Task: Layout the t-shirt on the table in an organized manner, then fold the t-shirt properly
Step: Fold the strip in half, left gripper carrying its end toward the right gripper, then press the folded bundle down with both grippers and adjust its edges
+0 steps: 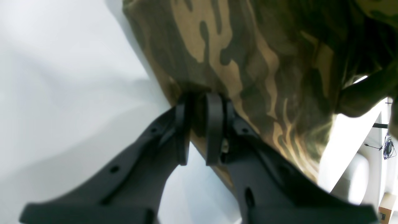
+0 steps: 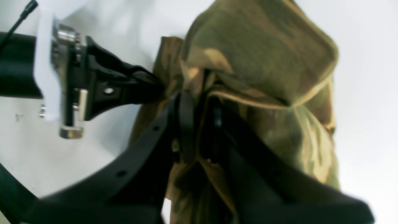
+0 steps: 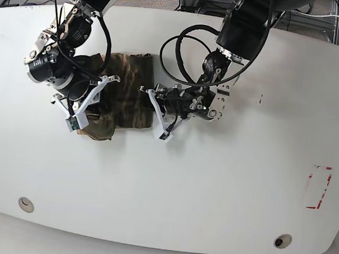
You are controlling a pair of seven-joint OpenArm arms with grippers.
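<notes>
The camouflage t-shirt lies bunched and partly folded on the white table, left of centre. My left gripper is at the shirt's right edge; in the left wrist view it is shut on the hem of the t-shirt. My right gripper is at the shirt's left side; in the right wrist view it is shut on a gathered fold of the t-shirt, which is lifted into a hump. The left gripper also shows in the right wrist view, pinching the far edge.
Two round grommet holes sit near the table's front edge. A small red-marked rectangle is at the right. Black cables loop over the table behind the shirt. The table's curved edges border a light grey floor.
</notes>
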